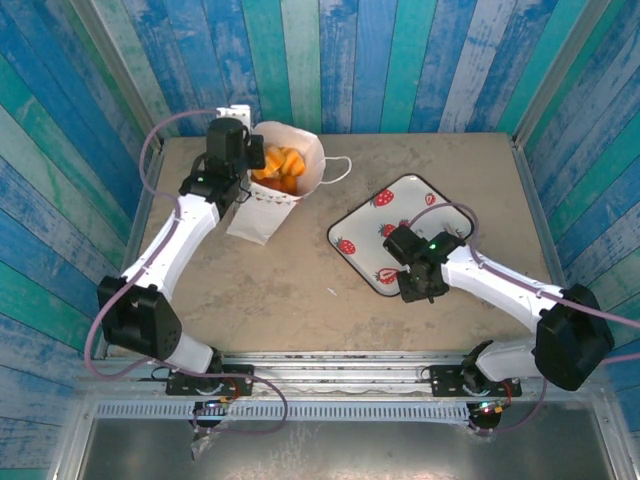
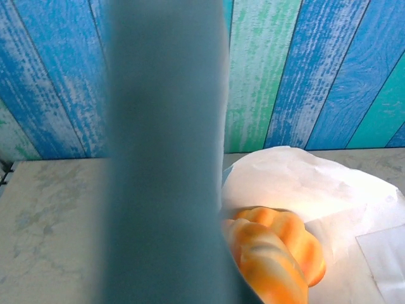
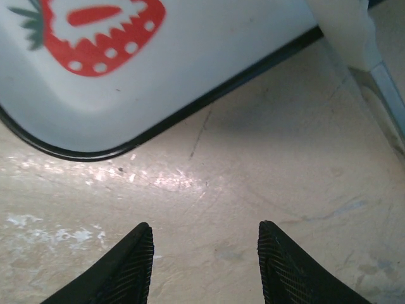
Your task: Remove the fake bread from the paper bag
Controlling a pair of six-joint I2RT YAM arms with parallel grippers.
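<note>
Top external: my left end effector [image 1: 243, 172] is closed, apparently pinching the rim of the paper bag [image 1: 312, 152] (its wrist view is blurred), with the fake bread [image 1: 278, 168] inside. My right end effector [image 3: 205, 231] hangs empty, fingers apart, beside the tray [image 1: 346, 237]. If that pinch slips, the bag could topple.

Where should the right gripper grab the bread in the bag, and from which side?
Probably pinch the topmost bread across its narrow width, coming down through the open mouth of the bag on its right side. The mouth faces up, the bread lies heaped inside, and the left gripper holds the left rim.
</note>
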